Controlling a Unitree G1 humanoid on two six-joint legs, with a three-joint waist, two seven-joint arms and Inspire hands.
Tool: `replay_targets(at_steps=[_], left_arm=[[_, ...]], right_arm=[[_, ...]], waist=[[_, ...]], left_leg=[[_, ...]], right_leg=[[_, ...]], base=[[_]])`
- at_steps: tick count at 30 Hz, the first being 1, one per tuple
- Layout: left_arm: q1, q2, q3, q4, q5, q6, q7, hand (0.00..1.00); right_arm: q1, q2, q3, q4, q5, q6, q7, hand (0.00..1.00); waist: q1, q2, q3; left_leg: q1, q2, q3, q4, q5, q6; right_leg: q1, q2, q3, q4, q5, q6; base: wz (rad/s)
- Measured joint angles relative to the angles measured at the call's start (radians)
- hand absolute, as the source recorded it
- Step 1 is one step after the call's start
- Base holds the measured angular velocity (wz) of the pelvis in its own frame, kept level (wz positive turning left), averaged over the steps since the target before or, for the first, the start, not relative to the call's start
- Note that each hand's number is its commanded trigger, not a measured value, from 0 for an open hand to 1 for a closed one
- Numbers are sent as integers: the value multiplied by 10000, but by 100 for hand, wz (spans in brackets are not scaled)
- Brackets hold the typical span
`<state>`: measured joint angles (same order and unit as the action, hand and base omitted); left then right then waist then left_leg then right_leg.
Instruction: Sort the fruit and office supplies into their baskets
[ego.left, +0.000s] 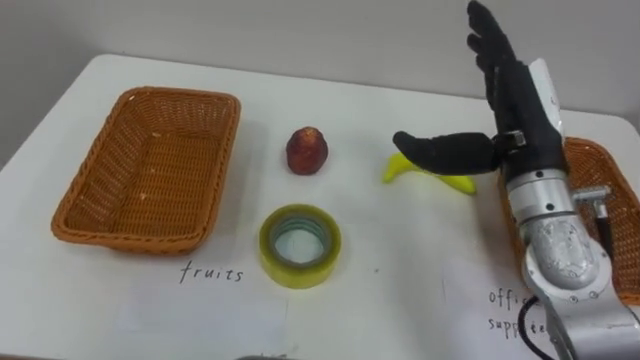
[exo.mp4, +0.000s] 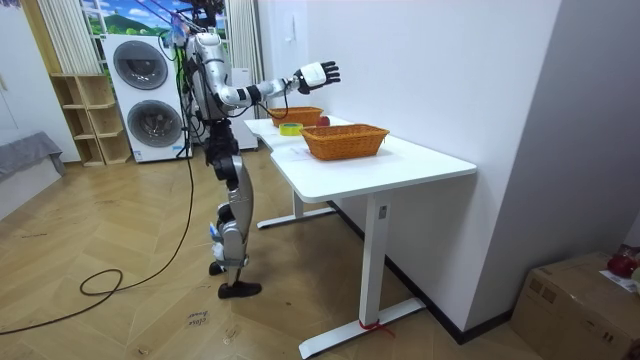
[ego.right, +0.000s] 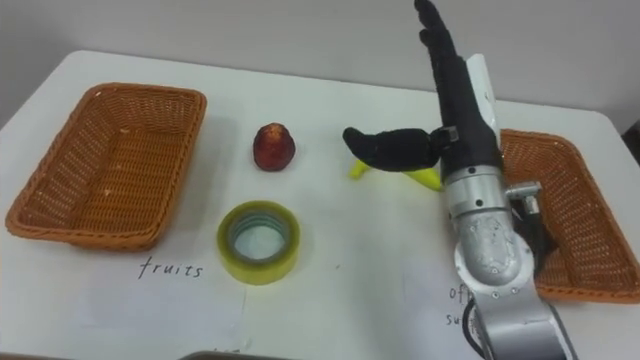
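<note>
My right hand is raised above the white table with its fingers straight and thumb stretched left, open and holding nothing. Under the thumb lies a yellow banana, partly hidden. A red apple sits near the table's middle. A roll of yellow tape lies nearer the front. The fruit basket stands empty at the left. The second wicker basket stands at the right, behind my forearm. In the room view I stand at the table's long front side with the right hand lifted over it.
Handwritten labels on the table mark the left basket as fruits and the right one as office supplies. A wall runs behind the table. In the room view, washing machines and a shelf stand behind me.
</note>
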<state>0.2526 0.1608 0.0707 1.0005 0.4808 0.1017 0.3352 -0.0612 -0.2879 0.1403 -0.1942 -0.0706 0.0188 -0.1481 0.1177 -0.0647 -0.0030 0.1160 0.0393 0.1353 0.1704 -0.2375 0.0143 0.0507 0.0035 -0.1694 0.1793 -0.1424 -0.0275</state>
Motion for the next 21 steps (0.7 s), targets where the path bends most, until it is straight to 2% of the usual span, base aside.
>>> replay_targets(at_steps=[2,7,10,14,18,21], left_arm=[[23,1,-10,-11,0,3,169,0],[2,-85,-367,-7,1,-10,401,0],[-45,-118,-433,-7,6,-77,558,0],[-167,-127,-530,2,22,-99,728,0],[-186,-130,-531,12,22,-146,777,0],[-207,-129,-535,13,20,-147,777,0]], right_arm=[[0,282,119,305,-221,2,7,0],[0,591,534,849,-489,-50,332,0],[5,622,807,1046,-477,-52,463,0],[5,690,890,1087,-340,-55,625,0],[5,705,1224,1086,-336,-55,829,0],[5,803,1370,1114,-312,-55,985,0]], waist=[[-8,-45,-26],[1,-91,-31],[11,-88,-29],[214,-85,-22],[290,-111,37],[369,-157,132]], left_leg=[[-32,-1,28,0,8,-2],[-96,2,21,-5,12,-8],[-192,3,0,-54,11,-7],[-252,1,-11,-23,20,-14],[-251,0,-10,-27,22,-12],[-263,-2,-10,-31,24,-10]], right_leg=[[2,-5,-20,-84,2,3],[-8,-5,-51,-84,13,5],[-73,-2,-72,-78,21,4],[-151,7,-73,-87,27,3],[-151,3,-74,-116,26,3],[-168,-4,-80,-123,27,5]], base=[[0],[0],[1],[0],[0],[0]])
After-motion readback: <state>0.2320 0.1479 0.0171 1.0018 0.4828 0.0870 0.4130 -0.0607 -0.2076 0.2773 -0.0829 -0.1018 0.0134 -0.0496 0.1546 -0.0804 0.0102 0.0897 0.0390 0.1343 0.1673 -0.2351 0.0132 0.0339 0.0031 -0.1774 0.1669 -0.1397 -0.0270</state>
